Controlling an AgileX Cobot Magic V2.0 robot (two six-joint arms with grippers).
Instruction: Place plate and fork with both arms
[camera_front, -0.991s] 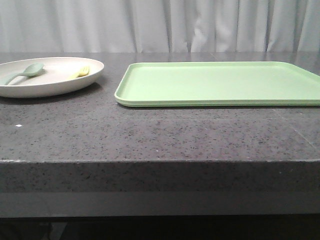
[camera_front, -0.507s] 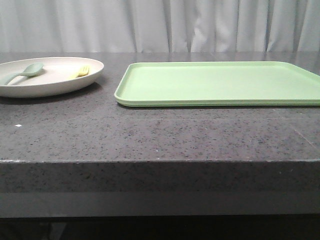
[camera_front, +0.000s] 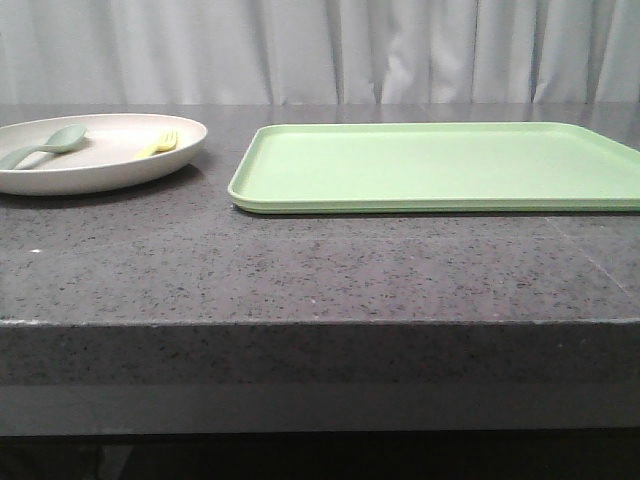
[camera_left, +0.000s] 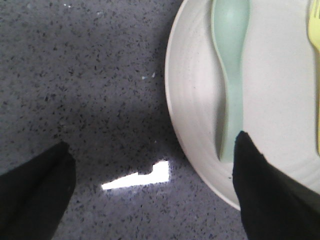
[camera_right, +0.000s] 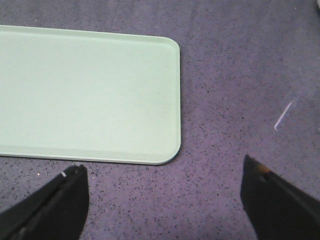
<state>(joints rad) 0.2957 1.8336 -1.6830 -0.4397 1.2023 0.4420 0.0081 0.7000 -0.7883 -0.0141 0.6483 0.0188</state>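
The cream plate (camera_front: 120, 165) sits at the table's far left, with the pale-yellow fork (camera_front: 160, 143) and a sage-green spoon (camera_front: 45, 146) lying in it. In the left wrist view the plate (camera_left: 195, 125) fills the upper right, the spoon (camera_left: 231, 75) lies on it, and the fork (camera_left: 316, 60) shows at the frame edge. My left gripper (camera_left: 150, 160) is open above the plate's rim and the bare tabletop; one fingertip (camera_left: 255, 175) overlaps the plate. My right gripper (camera_right: 162, 187) is open over bare table beside the tray's corner. Neither gripper shows in the front view.
A flat light-green tray (camera_front: 440, 165) lies to the right of the plate; its corner shows in the right wrist view (camera_right: 90, 95). The dark speckled tabletop (camera_front: 300, 270) ends at a front edge. White curtains hang behind.
The front view is unchanged; the plate, fork, spoon and tray stay where they were.
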